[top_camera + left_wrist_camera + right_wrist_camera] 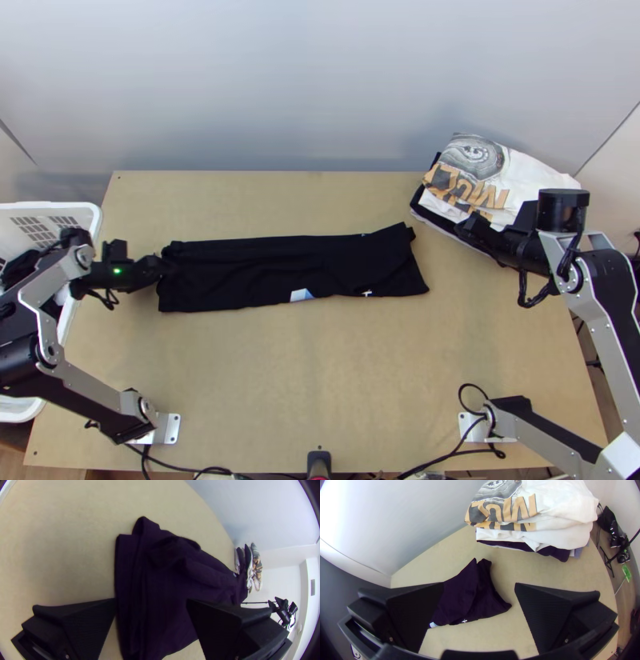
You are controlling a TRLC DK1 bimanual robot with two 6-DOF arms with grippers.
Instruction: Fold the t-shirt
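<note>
The left gripper (160, 268) and right gripper (470, 227) have fingers apart; the black t-shirt's (264, 268) print seems small.

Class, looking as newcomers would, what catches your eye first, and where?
First, the black t-shirt, folded into a long strip across the middle of the light wooden table. Then the stack of folded clothes at its far right corner, topped by a white garment with orange lettering. A white plastic basket stands left.
</note>
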